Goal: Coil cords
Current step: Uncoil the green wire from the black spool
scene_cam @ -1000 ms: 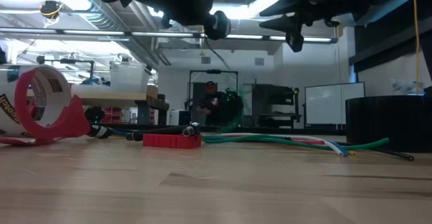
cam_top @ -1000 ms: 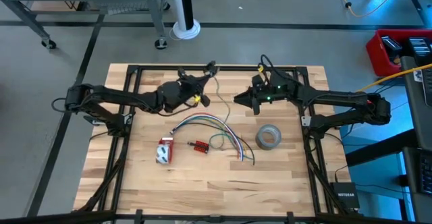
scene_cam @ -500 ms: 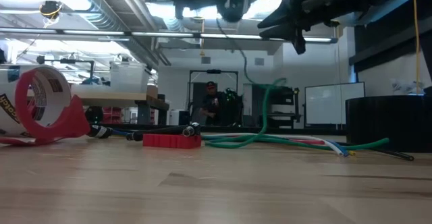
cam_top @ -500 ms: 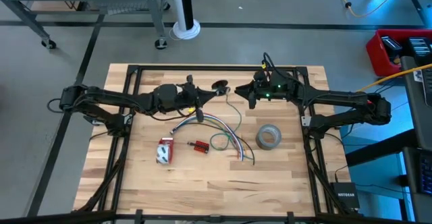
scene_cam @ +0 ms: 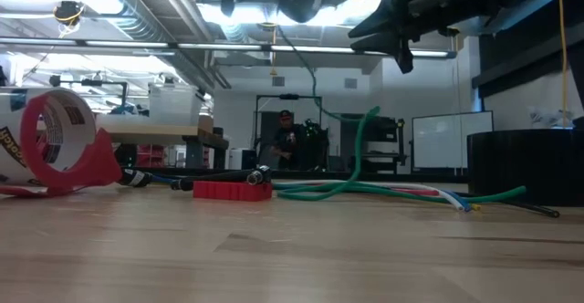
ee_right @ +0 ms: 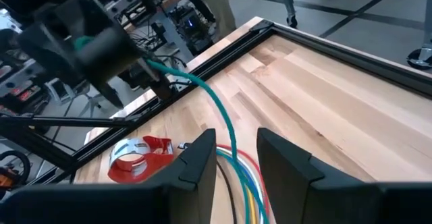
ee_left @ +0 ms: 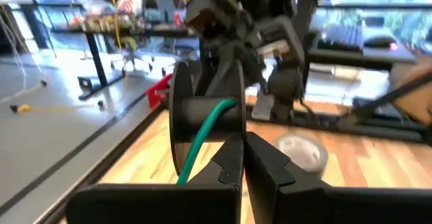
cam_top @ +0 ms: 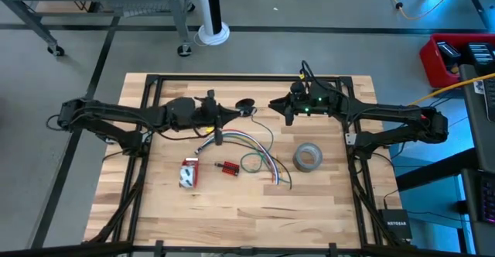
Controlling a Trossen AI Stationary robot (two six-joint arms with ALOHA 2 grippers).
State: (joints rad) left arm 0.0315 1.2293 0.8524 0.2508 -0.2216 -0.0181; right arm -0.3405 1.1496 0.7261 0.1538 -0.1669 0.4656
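Wooden table (cam_top: 232, 210); wires (cam_top: 259, 152); tape roll (cam_top: 307, 158)

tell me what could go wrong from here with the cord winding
The left claw is shut on a black spool with only a short length of green cord on it, so the cord may slip off. The cord hangs beyond the right claw's open fingers and could snag. Its tail lies among loose coloured wires, which could drag along.

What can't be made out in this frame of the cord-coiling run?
- Left gripper: how much of the spool's rim is pinched; the shut fingers hide it in the left wrist view.
- Green cord: far end lost among the coloured wires, too small in the high view.
- Person: too distant in the low view.
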